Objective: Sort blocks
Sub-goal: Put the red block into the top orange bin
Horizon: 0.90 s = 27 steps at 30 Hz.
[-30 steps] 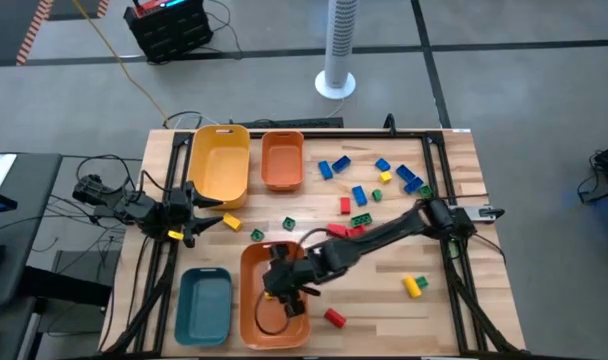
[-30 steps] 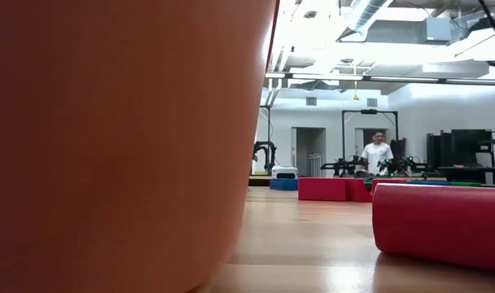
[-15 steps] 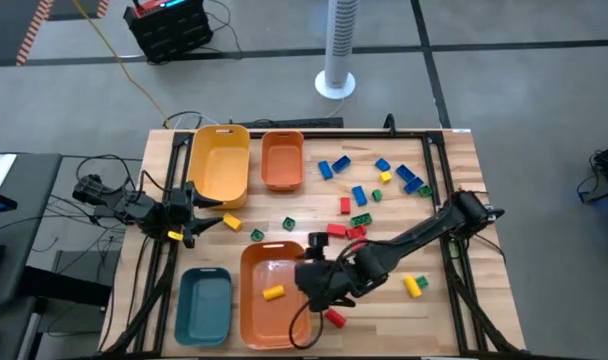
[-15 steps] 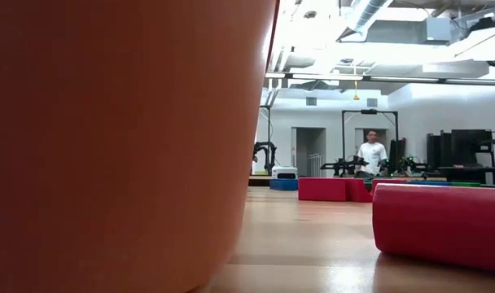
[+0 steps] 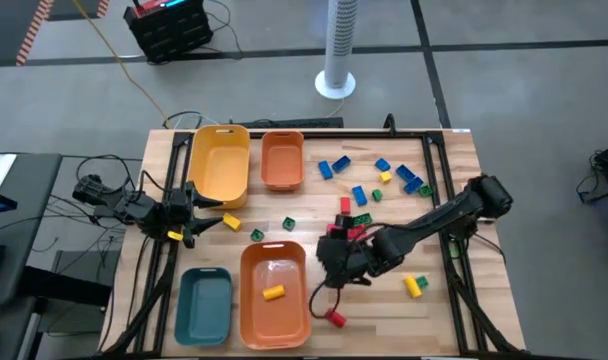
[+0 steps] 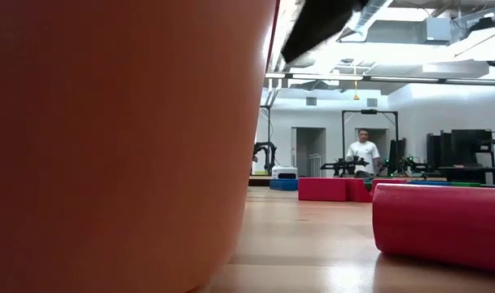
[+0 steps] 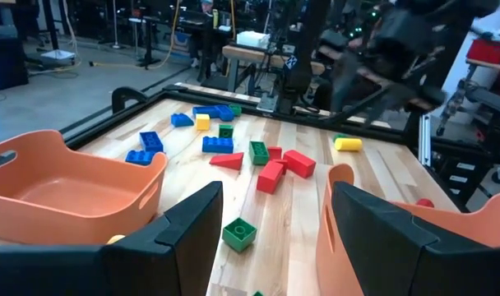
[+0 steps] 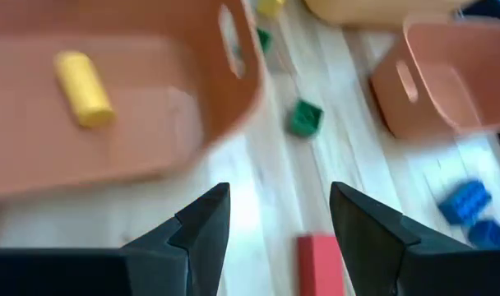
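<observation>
Lying in orange bin (image 5: 252, 315), yellow block (image 5: 273, 292) — right fingers (image 8: 202, 224) empty, apart.

Definitely a robotics lab or workshop, not anybody's home. The wooden table (image 5: 454, 310) sat on a grey concrete floor (image 5: 504, 90) with cables trailing off to a black equipment box (image 5: 169, 28). A white tower fan (image 5: 339, 45) stood behind it. Past the table, the hall had white walls, exposed ceiling ducts (image 6: 370, 12), more robot arms on benches (image 6: 265, 153), and a person (image 6: 362, 150) walking around.
</observation>
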Tool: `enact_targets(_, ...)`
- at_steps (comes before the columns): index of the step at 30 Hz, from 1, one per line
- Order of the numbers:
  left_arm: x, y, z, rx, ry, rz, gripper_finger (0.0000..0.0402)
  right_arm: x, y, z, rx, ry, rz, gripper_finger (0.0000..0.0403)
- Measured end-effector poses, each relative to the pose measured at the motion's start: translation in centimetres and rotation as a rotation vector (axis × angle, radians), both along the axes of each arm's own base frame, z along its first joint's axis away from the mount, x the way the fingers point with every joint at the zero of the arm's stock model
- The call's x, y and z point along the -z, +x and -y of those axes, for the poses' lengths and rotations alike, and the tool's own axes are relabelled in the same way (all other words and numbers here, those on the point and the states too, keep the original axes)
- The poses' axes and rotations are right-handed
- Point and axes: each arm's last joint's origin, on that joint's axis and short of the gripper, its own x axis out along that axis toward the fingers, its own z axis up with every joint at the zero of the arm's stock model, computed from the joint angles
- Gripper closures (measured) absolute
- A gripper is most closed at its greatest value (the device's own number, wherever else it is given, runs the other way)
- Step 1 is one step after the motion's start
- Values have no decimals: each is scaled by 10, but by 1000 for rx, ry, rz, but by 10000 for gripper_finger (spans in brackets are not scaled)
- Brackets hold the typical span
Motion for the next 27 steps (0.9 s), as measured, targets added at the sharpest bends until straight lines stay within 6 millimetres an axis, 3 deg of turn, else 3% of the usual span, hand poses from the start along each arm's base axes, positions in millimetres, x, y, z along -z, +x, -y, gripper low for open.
enact_targets(7, 0, 0, 0, 1, 0, 0, 178, 22, -31, 28, 110, 49, -4, 180)
enact_targets(16, 0, 0, 0, 1, 0, -1, 178, 47, -64, 43, 215, 149, -39, 180)
enact_targets(21, 0, 0, 0, 1, 1, -2, 178, 51, -64, 43, 210, 144, -43, 180)
enact_targets(27, 1, 0, 0, 1, 8, -15, 178, 64, -45, 51, 164, 97, -38, 180)
